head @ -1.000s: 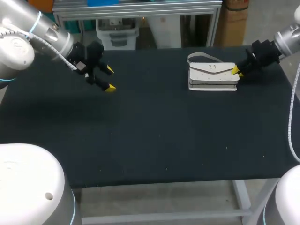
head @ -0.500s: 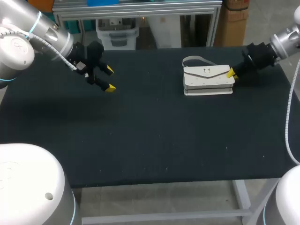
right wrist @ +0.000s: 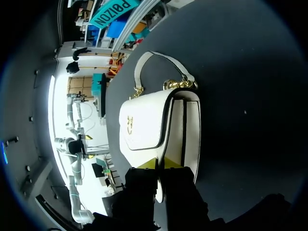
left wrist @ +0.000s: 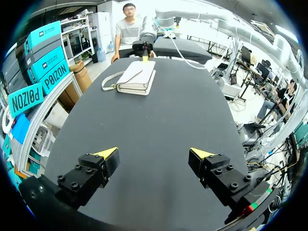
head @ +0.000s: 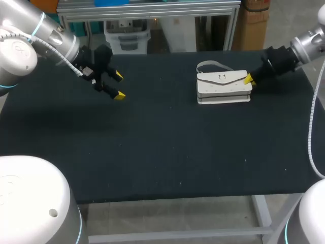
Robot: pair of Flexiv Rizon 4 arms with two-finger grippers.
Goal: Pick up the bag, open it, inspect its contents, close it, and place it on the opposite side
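A white handbag (head: 223, 87) with a flap, gold clasp and short strap (head: 210, 65) lies at the far right of the black table (head: 162, 152). My right gripper (head: 248, 79) is at the bag's right end. In the right wrist view its yellow tips (right wrist: 162, 163) are pinched together on the edge of the bag (right wrist: 154, 125) by the flap. My left gripper (head: 118, 85) hangs open over the far left of the table, with nothing between its fingers (left wrist: 154, 153). From the left wrist the bag (left wrist: 137, 77) shows far ahead with the right gripper (left wrist: 145, 57) behind it.
The table's back edge runs close behind the bag, and its right edge lies just beyond my right arm (head: 284, 56). A dark bare stretch of table separates the two grippers.
My right gripper has moved left with the bag's end in it, and the bag has shifted a little to the left. The left arm has stayed still.
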